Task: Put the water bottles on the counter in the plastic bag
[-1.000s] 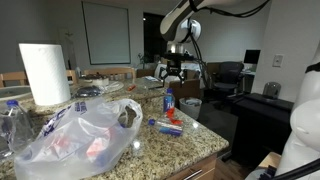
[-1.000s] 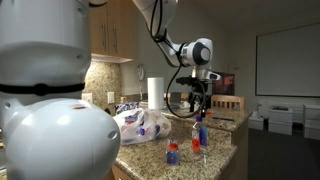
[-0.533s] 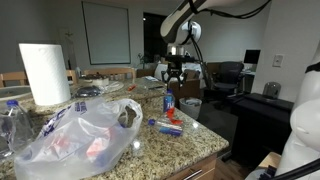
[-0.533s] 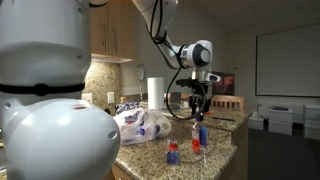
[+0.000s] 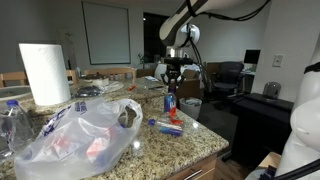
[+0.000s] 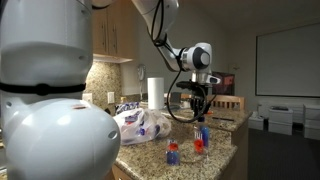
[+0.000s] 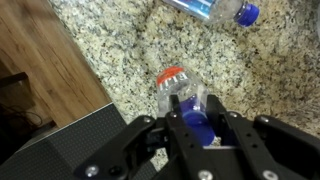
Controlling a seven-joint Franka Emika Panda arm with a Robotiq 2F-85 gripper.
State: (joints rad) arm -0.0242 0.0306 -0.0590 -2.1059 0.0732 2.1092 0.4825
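On the granite counter (image 7: 110,40) an upright water bottle (image 5: 170,103) (image 6: 201,140) stands near the edge. My gripper (image 7: 197,122) comes down over it from above. Its fingers (image 7: 176,125) press on both sides of the blue cap, so it is shut on the bottle's top. A second water bottle (image 7: 205,7) (image 5: 167,127) lies on its side close by. The crinkled plastic bag (image 5: 80,135) (image 6: 145,125) lies on the counter away from the gripper, with red-and-blue things showing through it.
A tall paper-towel roll (image 5: 44,72) (image 6: 156,92) stands behind the bag. Another clear bottle (image 5: 12,120) stands at the counter's far end. The counter's rounded edge drops to a wood floor (image 7: 40,70) right beside the gripped bottle.
The gripper's jaws have come together from wide open onto the upright bottle's blue cap. The arm has hardly moved, and the bottles and bag lie as before.
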